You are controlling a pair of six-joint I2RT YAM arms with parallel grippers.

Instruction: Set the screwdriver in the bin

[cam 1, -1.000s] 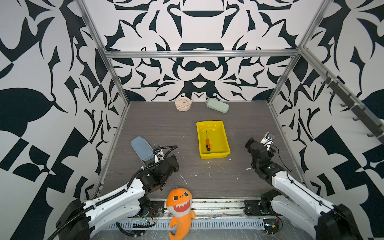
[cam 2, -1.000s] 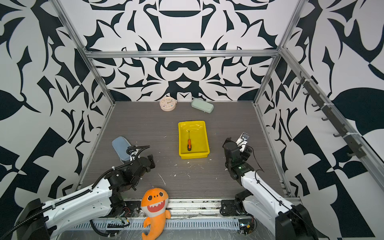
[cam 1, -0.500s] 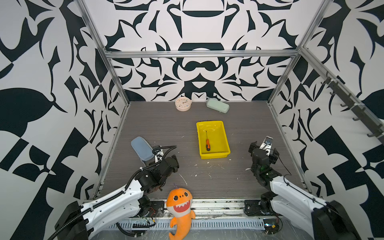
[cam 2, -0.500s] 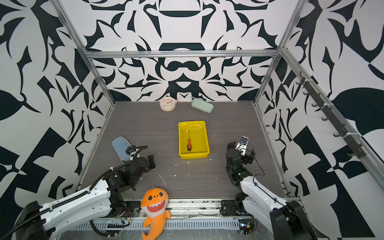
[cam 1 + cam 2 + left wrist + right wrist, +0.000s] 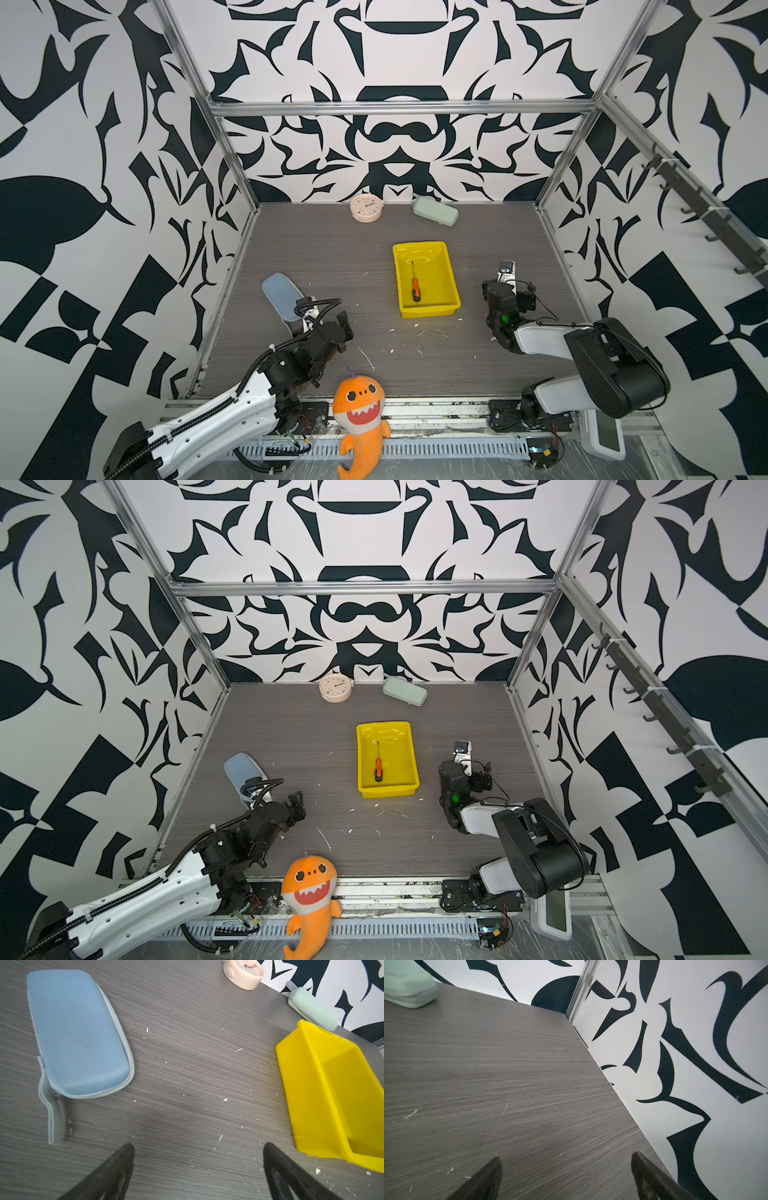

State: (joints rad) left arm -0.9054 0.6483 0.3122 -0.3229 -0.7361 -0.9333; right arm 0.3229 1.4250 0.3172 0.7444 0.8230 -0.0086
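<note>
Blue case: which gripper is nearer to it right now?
Left. The left gripper sits just beside the blue case; the right gripper is far across, past the bin.

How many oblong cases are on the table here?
2. The blue case lies left, partly covered by the left arm; the pale green case lies by the back wall. No others visible.

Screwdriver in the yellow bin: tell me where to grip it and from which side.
Grip the screwdriver by its thick orange handle, coming straight down, jaws across its width. It lies flat on the bin floor, and the walls would likely block a side approach.
</note>
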